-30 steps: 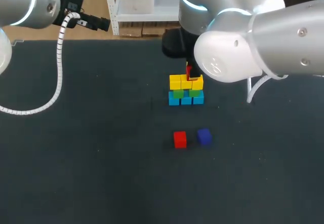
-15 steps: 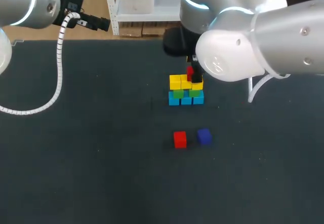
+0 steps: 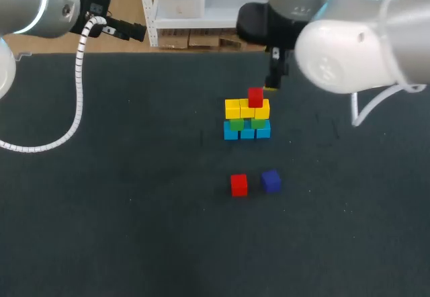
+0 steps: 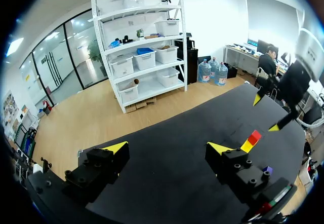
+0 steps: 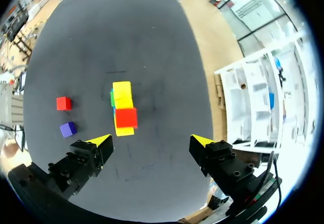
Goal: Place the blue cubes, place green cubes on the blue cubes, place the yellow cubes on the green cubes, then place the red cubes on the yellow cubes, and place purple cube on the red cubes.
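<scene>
Up and back behind the stack (image 3: 246, 119) goes the right arm (image 3: 349, 48), jaws wide and empty, leaving a red cube (image 3: 255, 97) atop its yellow layer, offset right so the spare red (image 3: 238, 185) in front fits alongside, purple cube (image 3: 271, 181) last; left jaws wide, well away.
</scene>
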You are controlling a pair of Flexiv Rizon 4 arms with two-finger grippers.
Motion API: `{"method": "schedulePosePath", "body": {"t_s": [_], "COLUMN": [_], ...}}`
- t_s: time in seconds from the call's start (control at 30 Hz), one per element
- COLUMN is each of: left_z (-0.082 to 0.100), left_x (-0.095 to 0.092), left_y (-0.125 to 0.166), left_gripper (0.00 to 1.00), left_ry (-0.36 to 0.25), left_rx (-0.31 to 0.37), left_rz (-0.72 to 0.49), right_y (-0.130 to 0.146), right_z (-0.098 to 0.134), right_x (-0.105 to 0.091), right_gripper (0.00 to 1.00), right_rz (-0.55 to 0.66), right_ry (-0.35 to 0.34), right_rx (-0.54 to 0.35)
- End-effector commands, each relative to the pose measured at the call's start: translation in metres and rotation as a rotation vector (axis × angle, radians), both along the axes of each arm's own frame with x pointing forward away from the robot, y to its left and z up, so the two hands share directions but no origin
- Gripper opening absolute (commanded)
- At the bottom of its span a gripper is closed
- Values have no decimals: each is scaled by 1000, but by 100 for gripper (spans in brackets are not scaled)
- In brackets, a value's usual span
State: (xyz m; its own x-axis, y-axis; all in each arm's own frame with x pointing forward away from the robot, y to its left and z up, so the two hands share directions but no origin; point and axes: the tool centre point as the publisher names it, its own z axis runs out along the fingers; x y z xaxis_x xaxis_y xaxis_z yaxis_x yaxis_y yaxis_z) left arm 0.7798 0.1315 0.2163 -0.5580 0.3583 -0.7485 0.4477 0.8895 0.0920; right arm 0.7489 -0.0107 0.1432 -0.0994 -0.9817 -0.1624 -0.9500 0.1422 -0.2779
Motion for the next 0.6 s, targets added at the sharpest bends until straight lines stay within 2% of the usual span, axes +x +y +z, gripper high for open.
{"method": "schedulePosePath", "body": {"t_s": [0.03,0.17,0.33,0.6], "left_z": [0,0,0,0], "left_x": [0,0,0,0], "left_y": [1,1,1,1], "left_gripper": [100,100,100,100], "left_ry": [-2,-2,-2,-2], "left_rx": [-3,-3,-3,-3], "left_rz": [-1,-1,-1,-1], "right_y": [-27,-49,-79,-112], "right_z": [13,25,38,41], "right_x": [-10,-3,7,10], "right_gripper": [100,100,100,100], "right_rz": [-43,-129,-255,-378], "right_ry": [-64,-84,-114,-142], "right_rx": [52,113,232,301]}}
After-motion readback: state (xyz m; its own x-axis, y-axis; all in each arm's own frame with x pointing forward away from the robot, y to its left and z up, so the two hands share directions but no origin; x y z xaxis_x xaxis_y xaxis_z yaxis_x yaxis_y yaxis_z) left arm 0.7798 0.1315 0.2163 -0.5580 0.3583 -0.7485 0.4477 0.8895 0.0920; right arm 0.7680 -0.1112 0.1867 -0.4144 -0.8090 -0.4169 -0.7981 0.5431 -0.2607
